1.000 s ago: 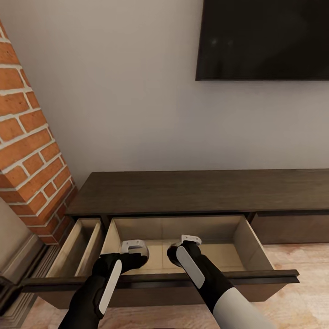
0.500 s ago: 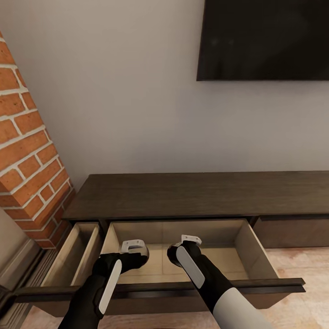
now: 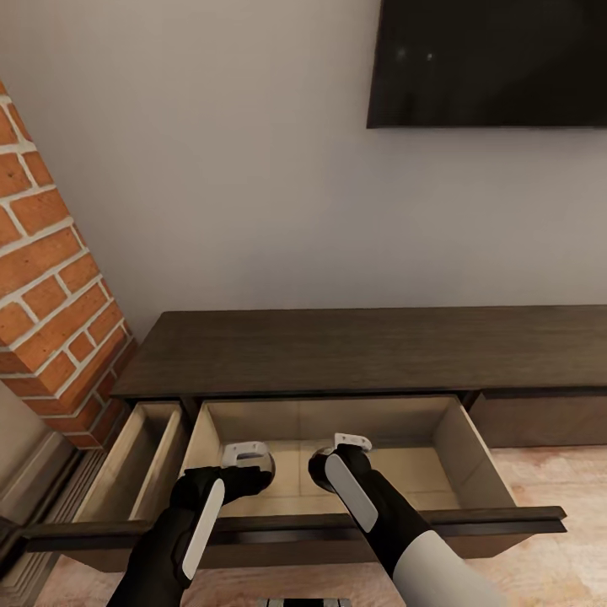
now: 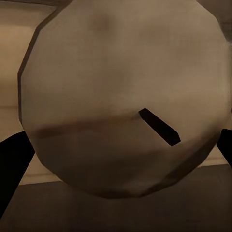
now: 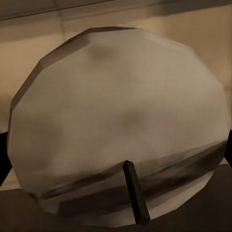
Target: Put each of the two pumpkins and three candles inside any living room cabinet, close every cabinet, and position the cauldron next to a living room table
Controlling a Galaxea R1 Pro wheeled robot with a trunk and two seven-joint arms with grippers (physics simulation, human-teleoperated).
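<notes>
The cabinet (image 3: 354, 350) is a long, low unit of dark brown wood with a flat matte top and a fine grain. It stands against a plain grey wall, below a black flat screen (image 3: 489, 63) and beside a column of rough red brick (image 3: 42, 278) with pale mortar. Two of its drawers are pulled out, a wide drawer (image 3: 459, 447) and a narrow drawer (image 3: 143, 459) next to the brick. Both are lined with smooth pale wood behind handle-less dark fronts. One more front (image 3: 539, 417) further along sits flush. Both black arms reach down into the wide drawer. The left gripper (image 3: 253, 470) and right gripper (image 3: 320, 468) hang side by side, near each other, above its pale bottom. There are two pumpkins, one per gripper. In the left wrist view the left pumpkin (image 4: 116, 87) is a faceted, roundish ball, dull tan in this light, with one short dark square-edged stem (image 4: 159, 126). Black fingers (image 4: 12, 166) press in from either side, clamped on it. The right pumpkin (image 5: 116, 125) looks the same, with faint brown banding low down and a stubby dark stem (image 5: 135, 198). The right fingers (image 5: 2, 154) grip its flanks. Whether either pumpkin touches the drawer bottom cannot be told. The floor (image 3: 548, 472) is pale mottled wood.
</notes>
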